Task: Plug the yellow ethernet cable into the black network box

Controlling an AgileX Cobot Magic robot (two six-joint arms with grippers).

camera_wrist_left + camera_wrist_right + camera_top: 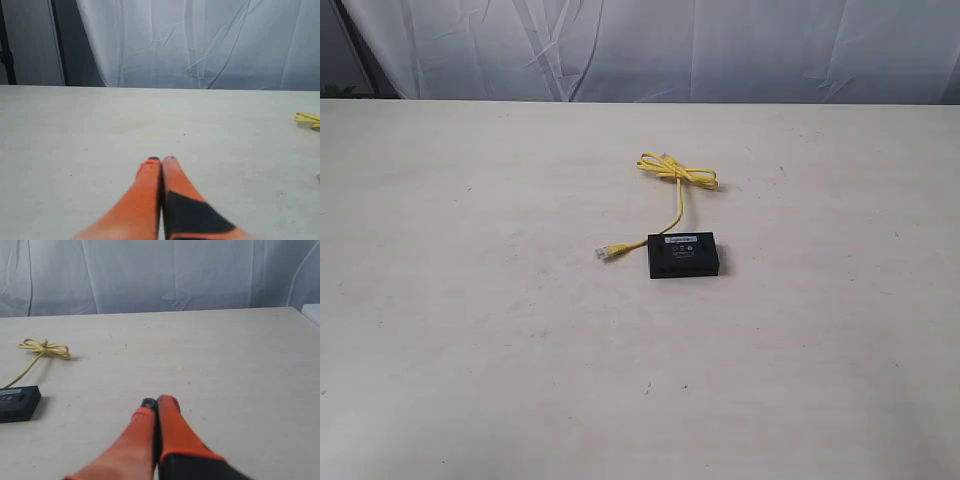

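**Loose plug (610,251) lies 9 o'clock of box (684,255)**

We see the box mid-table (470,350), long axis 9-to-3, and the cable (678,172) bundle at its 12. Fingers together and empty on left gripper (161,160) and right gripper (156,402). We judge the right nearer.

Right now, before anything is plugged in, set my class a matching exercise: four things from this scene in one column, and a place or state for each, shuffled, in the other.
Things:
1 cable bundle
2 plug
3 box
4 left gripper

Places or states:
A shut, holding nothing
B black, white label on top
C loose on the table, left of the box in the exterior view
D knotted, beyond the box in the exterior view

Pairs: 1-D; 2-C; 3-B; 4-A
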